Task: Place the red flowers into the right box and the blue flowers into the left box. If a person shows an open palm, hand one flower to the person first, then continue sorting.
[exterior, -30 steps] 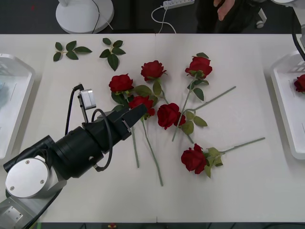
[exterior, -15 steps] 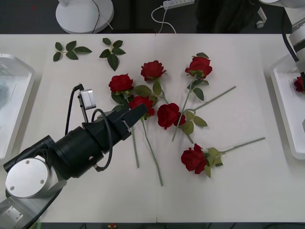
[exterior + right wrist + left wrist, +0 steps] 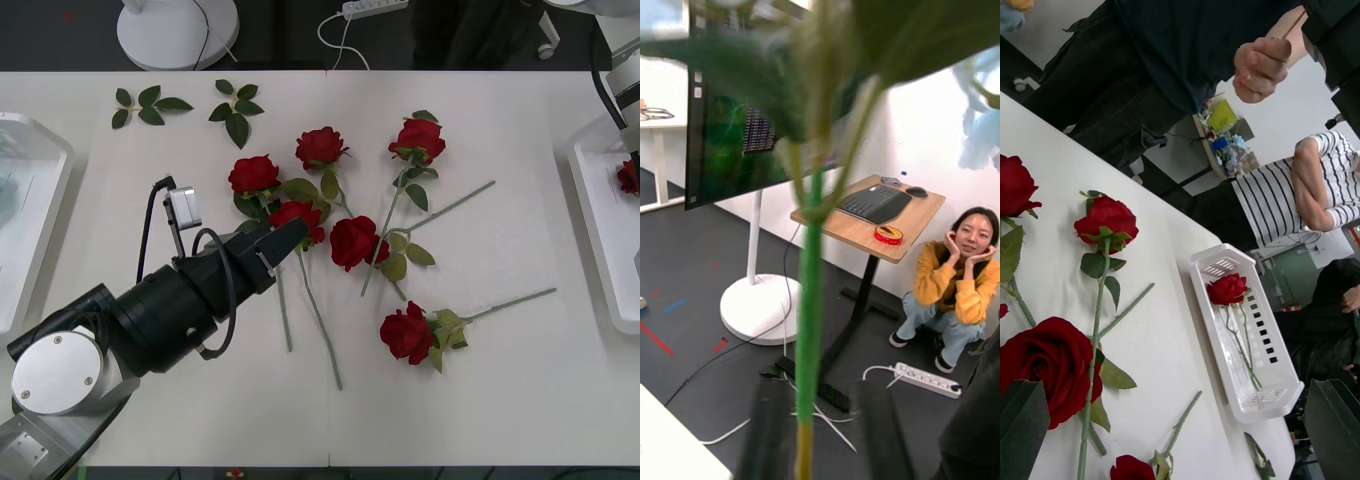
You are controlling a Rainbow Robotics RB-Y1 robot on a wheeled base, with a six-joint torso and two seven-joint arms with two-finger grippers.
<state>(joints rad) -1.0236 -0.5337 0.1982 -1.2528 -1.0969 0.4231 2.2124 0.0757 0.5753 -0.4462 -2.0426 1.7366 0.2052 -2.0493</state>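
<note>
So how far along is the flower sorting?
Done: one red rose lies in the right box. Now: the right gripper is letting go of a blue flower's stem, aloft. Left: six red roses on the table, the open left gripper among them.

- Left gripper (image 3: 1180,431) fingers spread apart, one dark finger (image 3: 1022,427) at each lower corner, nothing between them.
- Red flowers (image 3: 1046,367) lying loose on the white table (image 3: 1157,330); one rose sits just beside a finger.
- Right box (image 3: 1251,390) near the table's far edge, one red rose (image 3: 1226,289) inside, stem along the tray.
- Person (image 3: 1150,52) in dark clothing stands past the table, hand (image 3: 1259,67) loosely curled.
</note>
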